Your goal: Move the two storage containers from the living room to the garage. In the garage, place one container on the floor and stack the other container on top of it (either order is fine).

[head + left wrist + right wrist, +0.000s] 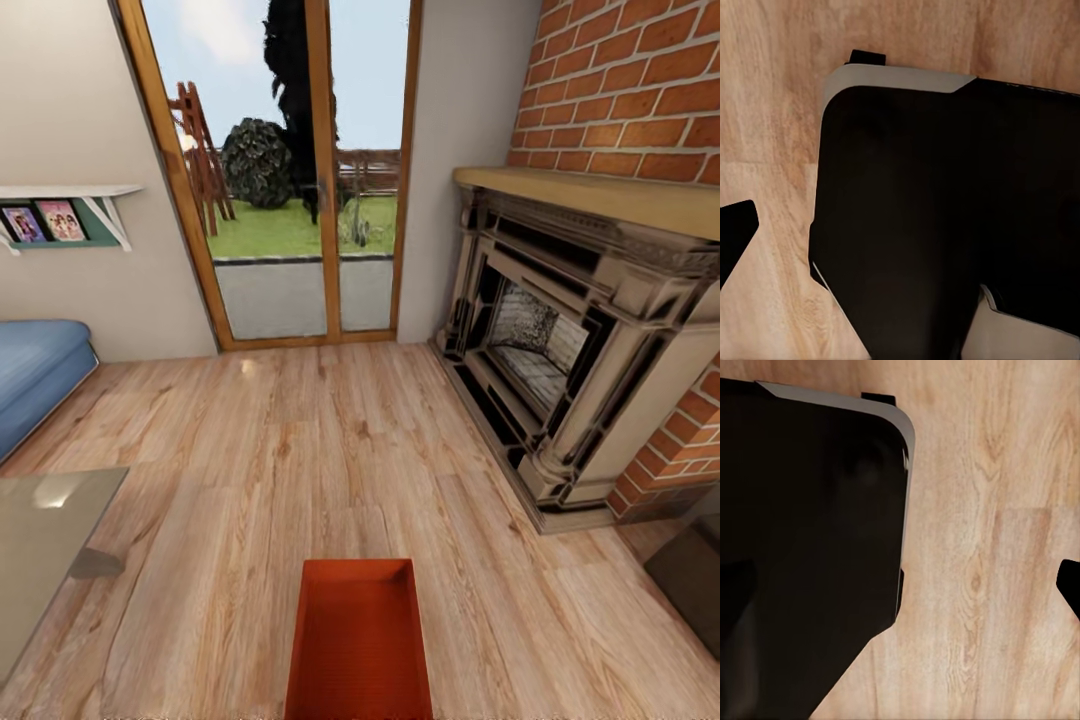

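One orange-red storage container [360, 640] is seen low on the wood floor [250, 480], maybe ready for carrying. The fingers' state cannot be told.

storage container [358, 645] | orange-red, open-topped, upright | on living room wood floor [300, 450]

– What do we see of our own body?
– In both wrist views, a big matte black base [945, 217] with rounded corners and a thin pale grey rim [904, 442].
– Anything else?
– A small black tab [868, 57] sticks out past the rim, and a black fingertip [735, 232] shows at the edge.
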Tool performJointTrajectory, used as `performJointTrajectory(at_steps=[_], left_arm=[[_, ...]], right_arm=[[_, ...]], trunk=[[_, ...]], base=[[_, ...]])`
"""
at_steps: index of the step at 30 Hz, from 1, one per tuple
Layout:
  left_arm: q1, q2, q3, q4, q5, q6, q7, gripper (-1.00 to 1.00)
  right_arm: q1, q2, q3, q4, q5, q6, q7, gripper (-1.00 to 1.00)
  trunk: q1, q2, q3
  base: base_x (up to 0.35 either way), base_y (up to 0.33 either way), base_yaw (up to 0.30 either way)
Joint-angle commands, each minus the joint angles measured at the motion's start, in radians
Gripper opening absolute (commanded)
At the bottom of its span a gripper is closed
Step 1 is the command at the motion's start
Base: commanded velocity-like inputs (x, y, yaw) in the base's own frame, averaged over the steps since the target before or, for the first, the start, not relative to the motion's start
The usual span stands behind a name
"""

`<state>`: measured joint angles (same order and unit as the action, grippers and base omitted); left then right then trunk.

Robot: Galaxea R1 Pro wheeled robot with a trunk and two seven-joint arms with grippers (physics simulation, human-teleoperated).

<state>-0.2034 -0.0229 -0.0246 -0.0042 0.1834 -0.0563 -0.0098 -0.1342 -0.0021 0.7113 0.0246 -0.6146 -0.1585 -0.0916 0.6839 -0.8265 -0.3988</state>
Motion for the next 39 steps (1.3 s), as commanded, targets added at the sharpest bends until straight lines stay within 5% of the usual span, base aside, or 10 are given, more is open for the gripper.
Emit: performJointTrajectory(at_steps=[1,39], left_arm=[[-0.001,0.000,-0.003,0.001,0.008,-0.004,-0.001,1.00],[-0.001,0.000,-0.003,0.001,0.008,-0.004,-0.001,1.00]], right_arm=[[-0.001,0.001,0.008,0.002,-0.007,-0.004,0.000,1.00],[-0.001,0.003,0.008,0.003,0.002,-0.004,0.000,1.00]], trunk=[[0.000,-0.001,-0.003],[0.000,-0.001,-0.063]], base=[[0.000,0.000,0.000],[0.000,0.000,0.000]])
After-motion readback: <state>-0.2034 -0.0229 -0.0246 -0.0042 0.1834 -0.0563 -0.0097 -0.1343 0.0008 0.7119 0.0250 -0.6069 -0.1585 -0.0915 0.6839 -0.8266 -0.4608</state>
